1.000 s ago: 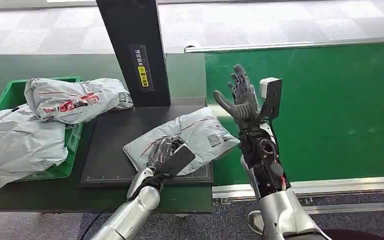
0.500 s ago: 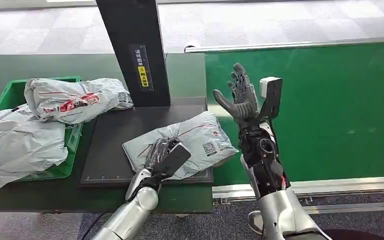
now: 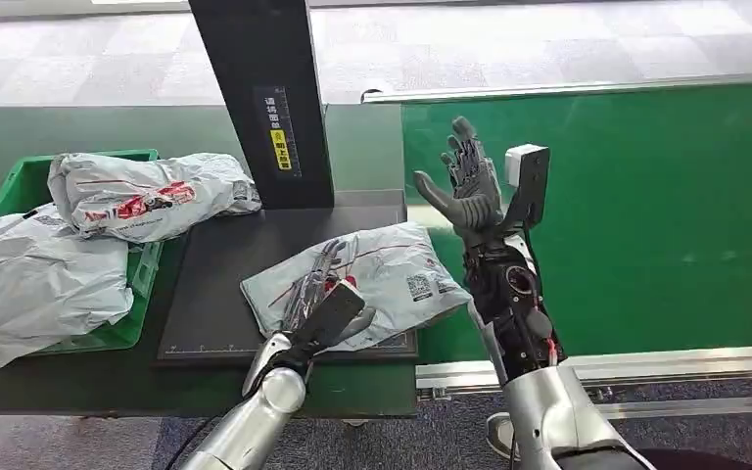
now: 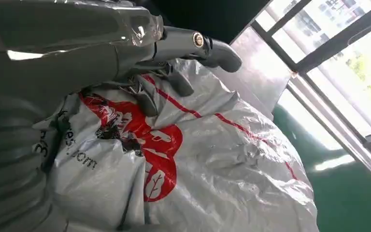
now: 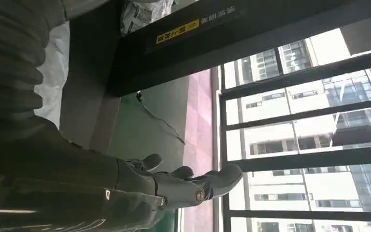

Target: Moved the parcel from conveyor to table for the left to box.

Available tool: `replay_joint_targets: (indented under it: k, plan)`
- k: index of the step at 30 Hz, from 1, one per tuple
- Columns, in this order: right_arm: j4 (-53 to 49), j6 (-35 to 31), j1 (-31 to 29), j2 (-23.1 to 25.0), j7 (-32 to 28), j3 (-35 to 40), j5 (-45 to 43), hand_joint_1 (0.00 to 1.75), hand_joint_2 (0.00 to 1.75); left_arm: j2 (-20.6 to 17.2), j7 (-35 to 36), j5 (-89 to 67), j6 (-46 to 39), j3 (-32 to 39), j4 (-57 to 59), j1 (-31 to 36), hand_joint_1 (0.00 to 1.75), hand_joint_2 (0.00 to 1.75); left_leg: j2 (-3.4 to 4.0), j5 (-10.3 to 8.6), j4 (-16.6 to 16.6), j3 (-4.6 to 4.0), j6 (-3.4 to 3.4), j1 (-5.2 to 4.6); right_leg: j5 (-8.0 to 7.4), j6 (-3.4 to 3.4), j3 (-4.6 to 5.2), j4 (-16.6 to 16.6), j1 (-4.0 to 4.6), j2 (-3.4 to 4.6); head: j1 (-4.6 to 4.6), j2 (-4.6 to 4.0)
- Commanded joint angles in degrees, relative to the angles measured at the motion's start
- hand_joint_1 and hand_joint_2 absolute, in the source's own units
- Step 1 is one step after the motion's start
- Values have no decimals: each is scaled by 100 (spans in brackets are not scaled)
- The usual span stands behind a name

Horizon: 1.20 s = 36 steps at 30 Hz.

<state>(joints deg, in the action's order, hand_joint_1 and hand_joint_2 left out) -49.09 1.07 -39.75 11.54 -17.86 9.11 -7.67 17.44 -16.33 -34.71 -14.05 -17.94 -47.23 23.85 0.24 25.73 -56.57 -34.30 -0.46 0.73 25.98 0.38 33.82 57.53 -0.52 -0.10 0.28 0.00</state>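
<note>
Head view: the parcel (image 3: 367, 279), a grey plastic mailer with red lines and a printed label, lies on the black mat (image 3: 225, 284) of the table (image 3: 78, 127), at the mat's edge nearest the green conveyor (image 3: 646, 215). The left hand (image 3: 318, 299) rests on the parcel's near left part, fingers stretched along its top; whether it actually grips the wrapping cannot be told from here. The right hand (image 3: 470, 191) is raised above the conveyor's edge, just beside the parcel, palm turned toward it, fingers spread apart and holding nothing. A black post (image 3: 264, 98) with a yellow sticker stands at the back of the mat. To the left, a green box (image 3: 20, 181) holds two more grey mailers (image 3: 147, 196), one draped over its rim.

Left wrist view: the left hand's fingers (image 4: 174, 82) press down on the crinkled grey wrapping of the parcel (image 4: 212, 164), just above its red logo; the index finger points out over it, not closed around anything.

Right wrist view: the right hand (image 5: 174, 186) is held in the air, fingers extended and empty, with the black post (image 5: 183, 43) and windows behind.
</note>
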Motion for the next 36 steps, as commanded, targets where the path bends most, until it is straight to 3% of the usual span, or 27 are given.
replay_joint_targets:
  k: [1,5,10,17,18,19,21,23,26,36]
  plan:
    - [531,12,-333,34,-22,72,18,0,175,-132,277,-170,-162,20,327,117,0,175,9,3,6,13,2,-3,0,-2,-9,-4,-2,10,-2,0]
    - [608,26,-392,64,-22,54,54,0,175,-127,481,-302,-246,54,556,226,0,175,9,3,8,18,2,-2,0,-3,-13,-6,-1,11,-2,0]
    - [713,99,-427,70,-11,18,116,0,175,-180,1445,-1341,-381,-162,1191,402,0,175,5,1,6,14,1,-2,0,-1,-10,-5,-2,5,-2,-2]
    - [812,116,-477,98,-8,3,164,0,175,-159,1508,-1701,87,-208,1648,496,0,175,14,1,12,31,2,-3,-3,-3,-23,-9,-2,14,-2,0]
    - [748,111,-415,74,-21,-9,172,0,175,-135,1401,-1736,269,-256,1667,488,21,175,10,0,12,37,1,-4,-2,-2,-30,-8,-3,10,-2,0]
    - [708,119,-378,57,-28,-11,178,0,175,-119,1369,-1734,286,-252,1657,479,21,175,7,-1,14,43,2,-4,-2,-2,-38,-10,-3,8,-2,0]
    - [632,117,-313,36,-37,-22,185,0,175,-114,1317,-1757,301,-271,1655,474,134,175,5,-4,17,49,3,-4,-6,-2,-46,-15,-3,9,-2,0]
    - [510,128,-223,7,-40,-33,208,0,175,-97,1241,-1731,335,-239,1636,455,161,175,2,-4,15,58,4,-4,-4,-1,-56,-13,-3,6,-2,-2]
    - [362,127,-138,-20,-23,-68,246,0,175,-58,1097,-1659,256,-156,1549,466,169,175,-3,-7,19,73,4,-4,-4,0,-74,-17,-4,-2,-2,-2]
    - [294,205,-110,0,26,-39,378,0,175,-62,897,-1607,57,-73,1289,390,175,175,-6,-3,14,87,3,-3,-1,-1,-89,-13,-4,-6,-2,0]
